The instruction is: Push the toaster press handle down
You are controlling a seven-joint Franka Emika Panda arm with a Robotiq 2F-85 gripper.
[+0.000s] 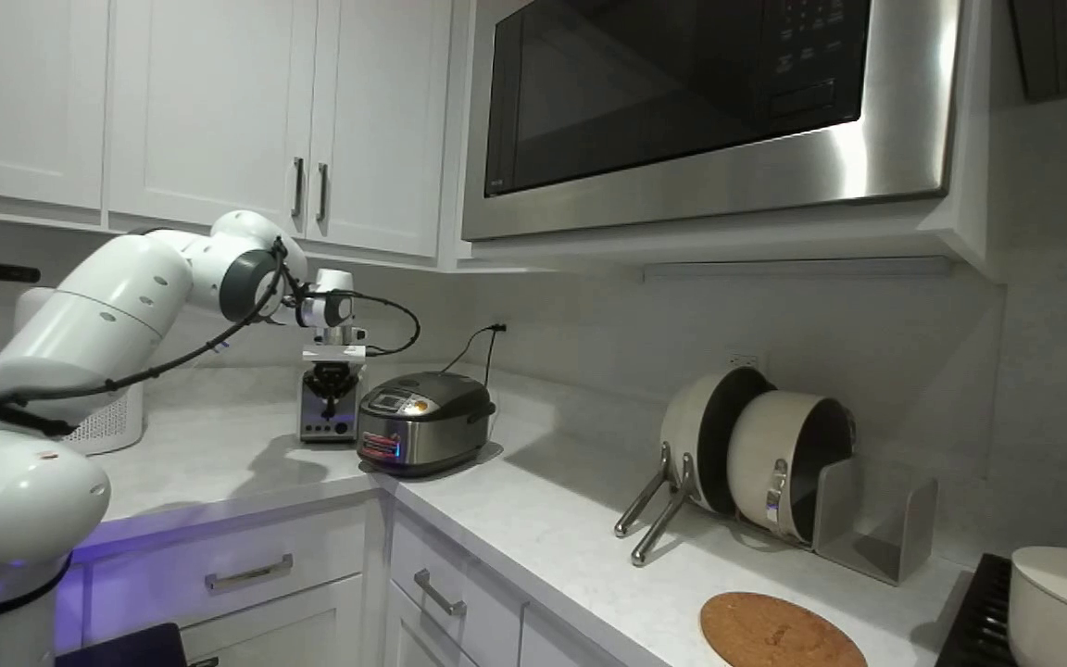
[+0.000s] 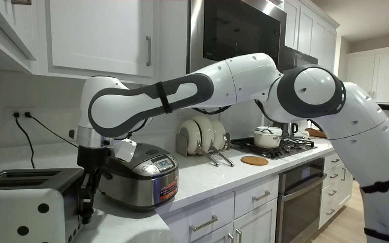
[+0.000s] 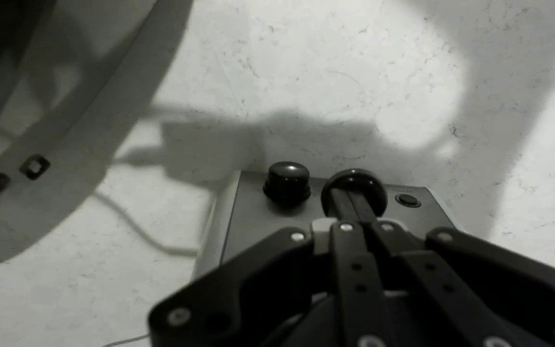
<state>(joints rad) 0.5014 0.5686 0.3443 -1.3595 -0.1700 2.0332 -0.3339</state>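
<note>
The toaster (image 2: 15, 211) has white sides with black dots and a dark slotted top. In an exterior view its grey end panel (image 1: 313, 412) faces out behind the gripper. In the wrist view the panel carries a black knob (image 3: 286, 185), a small button (image 3: 407, 200) and a larger round black handle (image 3: 357, 177). My gripper (image 3: 350, 196) is shut, fingers together and pointing down. Its tips overlap the round handle in the wrist view; whether they touch it cannot be told. In an exterior view the gripper (image 2: 86, 212) is close against the toaster's end, near its lower part.
A round steel cooker (image 2: 140, 190) stands close beside the toaster and gripper. A perforated white container (image 1: 117, 421) stands on the counter. Pans in a rack (image 1: 876, 519) and a cork mat (image 1: 779, 630) are farther along. Cabinets (image 1: 209, 111) hang above the arm.
</note>
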